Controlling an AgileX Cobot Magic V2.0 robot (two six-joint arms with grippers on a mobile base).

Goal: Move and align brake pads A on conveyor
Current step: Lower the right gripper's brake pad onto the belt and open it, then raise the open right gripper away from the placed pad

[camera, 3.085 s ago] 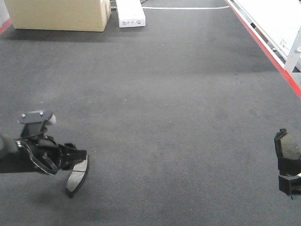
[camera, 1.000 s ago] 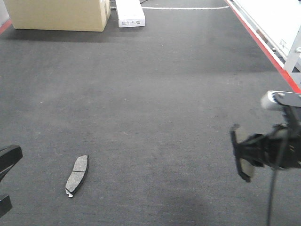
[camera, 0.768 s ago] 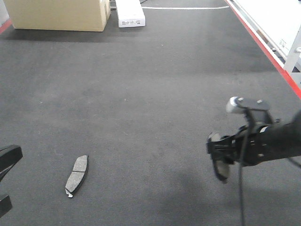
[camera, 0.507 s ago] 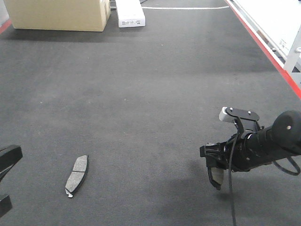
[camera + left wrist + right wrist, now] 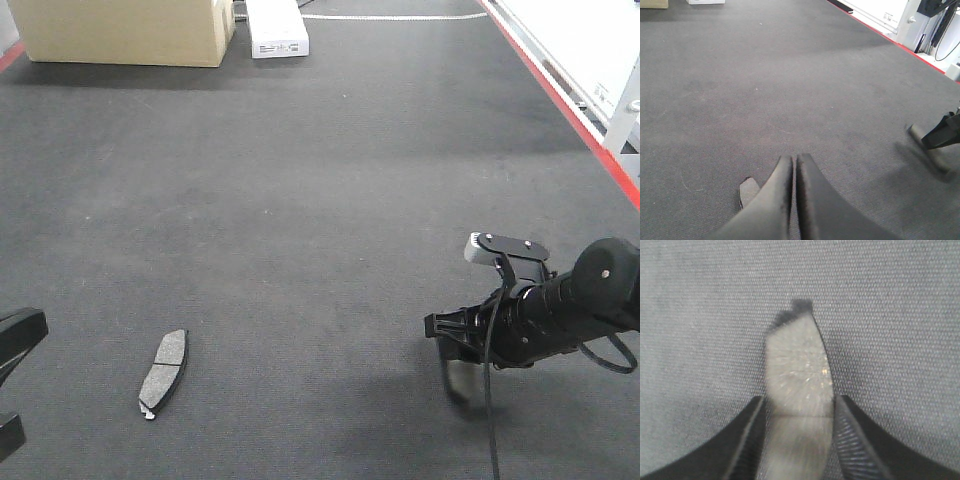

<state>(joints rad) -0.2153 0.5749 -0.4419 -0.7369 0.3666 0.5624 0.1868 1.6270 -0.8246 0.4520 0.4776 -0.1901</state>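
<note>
One brake pad (image 5: 163,372) lies flat on the dark conveyor (image 5: 330,200) at the lower left. In the left wrist view its end (image 5: 747,191) shows beside my left gripper (image 5: 794,157), which is shut and holds nothing. My right gripper (image 5: 452,350) hangs low over the belt at the lower right, shut on a second brake pad (image 5: 458,380). In the right wrist view this pad (image 5: 797,360) sticks out forward between the fingers (image 5: 852,440) of the right gripper (image 5: 800,399), rough face up, close over the belt.
A cardboard box (image 5: 125,30) and a white box (image 5: 277,30) stand at the belt's far end. A red edge strip (image 5: 560,100) runs along the right side, with a white frame (image 5: 590,50) beyond it. A black part of the left arm (image 5: 20,333) shows at the lower left edge.
The left gripper has let go of its pad and drawn back to the left edge. The right gripper has carried its pad leftward and down toward the belt.
</note>
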